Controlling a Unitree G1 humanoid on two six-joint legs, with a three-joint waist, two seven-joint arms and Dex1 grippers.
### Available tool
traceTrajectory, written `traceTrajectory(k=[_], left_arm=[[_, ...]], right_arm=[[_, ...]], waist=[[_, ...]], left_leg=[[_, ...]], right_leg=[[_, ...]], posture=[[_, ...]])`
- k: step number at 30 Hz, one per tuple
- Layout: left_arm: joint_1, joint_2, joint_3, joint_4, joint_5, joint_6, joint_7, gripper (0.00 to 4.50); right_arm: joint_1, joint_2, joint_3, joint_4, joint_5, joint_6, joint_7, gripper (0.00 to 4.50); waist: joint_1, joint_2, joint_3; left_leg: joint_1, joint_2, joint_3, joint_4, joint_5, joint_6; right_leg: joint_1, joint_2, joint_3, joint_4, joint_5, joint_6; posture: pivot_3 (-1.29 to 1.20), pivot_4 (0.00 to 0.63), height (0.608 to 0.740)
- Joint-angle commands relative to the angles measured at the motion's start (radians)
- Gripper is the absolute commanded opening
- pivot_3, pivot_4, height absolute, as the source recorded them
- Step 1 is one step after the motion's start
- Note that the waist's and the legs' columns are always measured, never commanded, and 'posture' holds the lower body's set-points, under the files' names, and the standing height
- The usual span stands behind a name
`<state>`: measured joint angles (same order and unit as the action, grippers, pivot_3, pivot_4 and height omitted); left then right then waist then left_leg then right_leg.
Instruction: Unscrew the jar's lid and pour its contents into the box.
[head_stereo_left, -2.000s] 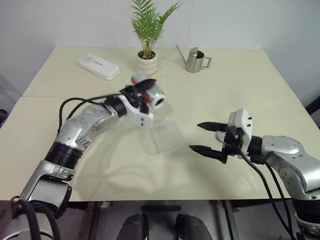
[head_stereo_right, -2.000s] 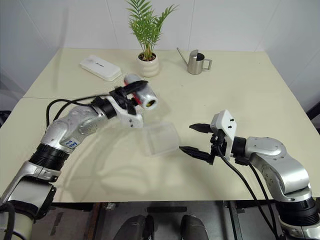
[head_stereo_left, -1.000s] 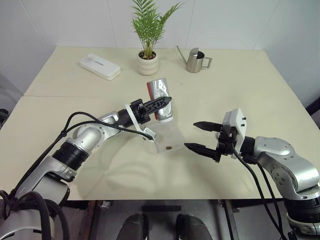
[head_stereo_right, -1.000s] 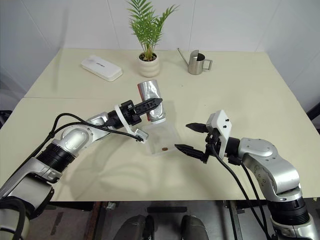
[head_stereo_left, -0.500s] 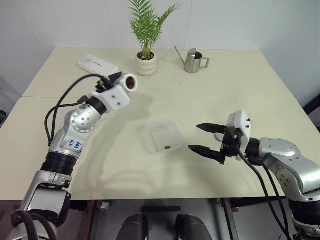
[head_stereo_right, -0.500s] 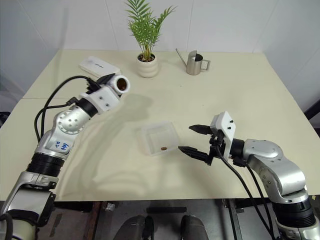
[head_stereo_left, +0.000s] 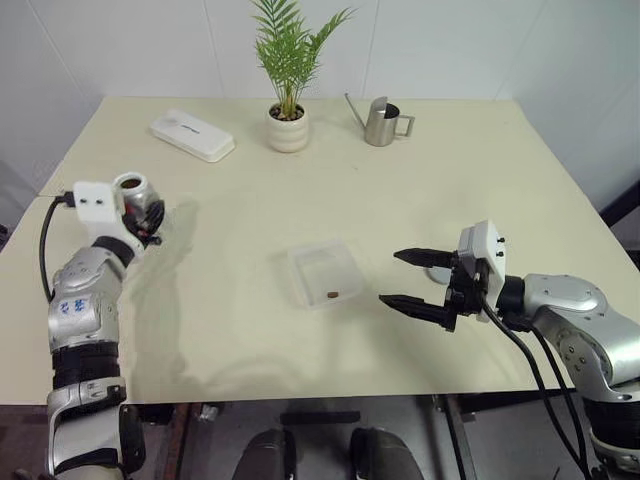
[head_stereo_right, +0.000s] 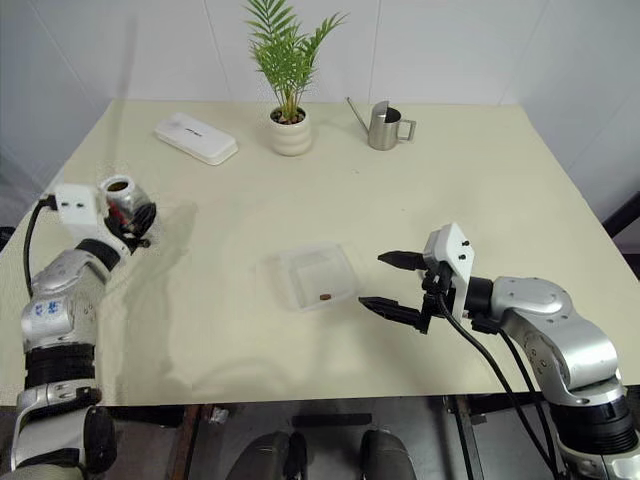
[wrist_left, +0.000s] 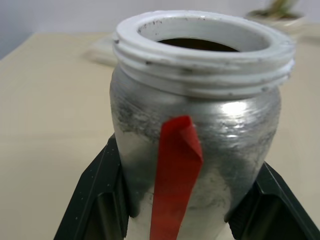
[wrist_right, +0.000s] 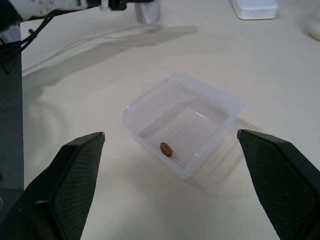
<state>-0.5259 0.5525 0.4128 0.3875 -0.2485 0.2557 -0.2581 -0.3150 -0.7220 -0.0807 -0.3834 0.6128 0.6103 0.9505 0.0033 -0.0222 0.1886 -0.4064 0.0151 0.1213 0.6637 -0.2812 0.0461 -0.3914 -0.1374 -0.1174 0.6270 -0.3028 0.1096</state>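
I am clamping my left claw (wrist_left: 175, 210) on the small silvery-grey jar with the red label stripe (wrist_left: 197, 135), black fingers (wrist_left: 92, 200) pressing its lower sides. The jar is standing upright in the grip, its white threaded mouth uncapped and facing up, dark inside; whether brown bits are remaining in it I cannot tell. In the head view I am holding it out over the far left of the cream tabletop (head_stereo_left: 400, 200), well apart from the box.

My right claw (head_stereo_left: 413, 278) is hanging with its fingers spread wide and gripping nothing, just beside the shallow clear plastic square box (head_stereo_left: 322, 272) near the middle of the table. One small brown bean-like bit (wrist_right: 166, 149) is lying on the box floor.

The pour looks done or close to it; I judge the step in hand is setting the jar down on the left. Doing it well means keeping the mouth level, lowering until the base is bearing flat on the table, and only then loosening the grip, so the jar is not tipping. The white oblong case (head_stereo_left: 192, 135) lies further back.
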Motion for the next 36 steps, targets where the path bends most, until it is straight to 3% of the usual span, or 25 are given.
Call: traceTrajectory(k=[1,4,11,13,18,23,27,33,36], left_arm=[[0.017,0.014,0.003,0.042,0.018,-0.098,-0.012,1.97],[0.045,0.008,0.007,0.048,0.002,-0.135,-0.039,1.97],[0.077,0.021,0.033,0.034,-0.020,-0.143,-0.040,4.09],[0.096,0.028,0.037,0.006,-0.028,-0.133,-0.049,4.46],[0.201,0.077,0.067,-0.126,-0.077,-0.134,-0.151,4.46],[0.339,0.178,0.100,-0.151,-0.066,-0.160,-0.258,4.46],[0.485,0.264,0.135,-0.141,-0.063,-0.188,-0.381,4.46],[0.595,0.346,0.154,-0.261,-0.103,-0.316,-0.578,4.46],[0.588,0.360,0.119,-0.385,-0.165,-0.263,-0.656,4.46]], right_arm=[[-0.029,0.001,0.005,0.003,-0.006,-0.031,0.011,4.47],[-0.040,0.008,0.017,0.014,-0.017,-0.049,0.018,4.47],[-0.072,0.015,0.039,0.069,-0.047,-0.107,0.049,4.50],[-0.081,0.019,0.038,0.078,-0.049,-0.116,0.054,4.50],[-0.082,0.028,0.011,0.068,-0.034,-0.163,0.074,4.50],[-0.082,0.015,-0.011,0.045,-0.022,-0.200,0.103,4.50],[-0.128,0.044,-0.059,0.058,0.080,-0.167,0.101,4.50],[-0.145,-0.015,-0.058,0.154,0.016,-0.236,0.188,4.50],[-0.149,-0.047,-0.069,0.228,-0.020,-0.289,0.235,4.50]], waist=[[0.001,0.000,0.000],[0.002,-0.002,-0.001],[-0.004,-0.002,-0.001],[-0.007,-0.002,-0.001],[-0.009,-0.002,-0.001],[-0.009,-0.002,-0.001],[-0.014,-0.001,-0.001],[-0.001,-0.001,-0.001],[0.000,-0.001,0.000]], left_leg=[[0.000,0.000,0.000,0.000,0.000,0.000],[0.000,0.000,-0.001,0.000,-0.001,-0.001],[0.000,0.000,-0.001,-0.001,-0.003,-0.002],[0.000,0.000,0.000,-0.001,-0.003,-0.001],[0.000,0.000,0.000,-0.002,-0.003,-0.002],[0.000,0.000,0.000,-0.003,-0.005,-0.005],[0.000,0.000,0.000,-0.005,-0.007,-0.007],[0.001,-0.001,-0.001,-0.011,-0.007,-0.008],[0.001,-0.004,-0.001,-0.013,-0.007,-0.008]], right_leg=[[0.000,-0.001,0.000,0.000,0.000,0.000],[0.000,-0.003,0.001,0.000,0.000,0.000],[0.000,-0.003,0.002,-0.001,0.000,0.000],[-0.001,-0.003,0.001,-0.001,0.000,0.000],[-0.001,-0.003,0.002,-0.001,0.000,0.000],[-0.001,-0.004,0.005,-0.003,0.000,-0.001],[-0.002,-0.005,0.005,-0.006,0.000,-0.001],[-0.003,-0.008,0.003,-0.011,-0.001,-0.003],[-0.002,-0.011,0.003,-0.013,-0.001,-0.003]], posture=[[0.00,0.150,0.740],[0.00,0.150,0.740],[0.00,0.150,0.740],[0.00,0.150,0.740],[0.00,0.150,0.740],[0.00,0.150,0.740],[0.00,0.150,0.740],[0.00,0.150,0.740],[0.00,0.150,0.740]])
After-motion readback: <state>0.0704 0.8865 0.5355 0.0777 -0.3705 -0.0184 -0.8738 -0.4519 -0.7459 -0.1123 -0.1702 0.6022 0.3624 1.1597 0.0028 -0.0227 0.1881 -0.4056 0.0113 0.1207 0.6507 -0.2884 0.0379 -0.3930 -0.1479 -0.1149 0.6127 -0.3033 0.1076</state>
